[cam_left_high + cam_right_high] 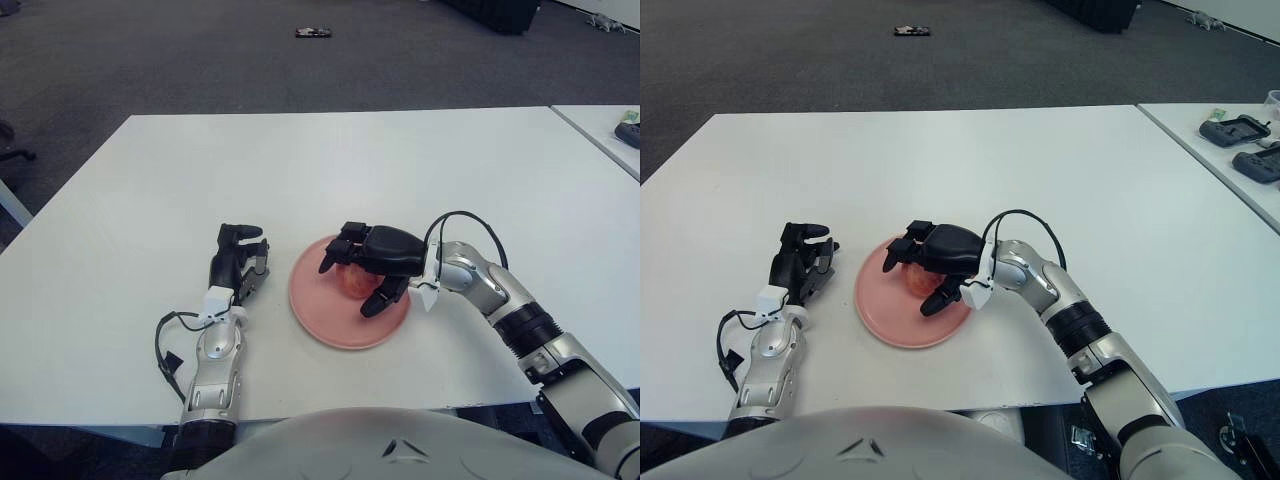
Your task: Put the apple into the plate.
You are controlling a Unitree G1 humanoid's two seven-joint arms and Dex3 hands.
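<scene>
Apple [356, 281] sits on the pink plate [325, 320], directly under the right hand [368, 262]; fingers [330, 262] arch loosely over it, apparently unclasped; left hand [237, 262] idle, just left of the plate, fingers relaxed.

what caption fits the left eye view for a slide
Right robot hand arched over the apple on the pink plate; left robot hand idle beside the plate.

My right hand [365, 268] is black at centre frame, its forearm silver with black bands. Beneath it the apple [355, 283] shows red on a plain pink plate [312, 310]. My left hand [236, 262], lower left, is black over a silver wrist. The desk [330, 170] is white, the floor [200, 60] along the top dark grey.
</scene>
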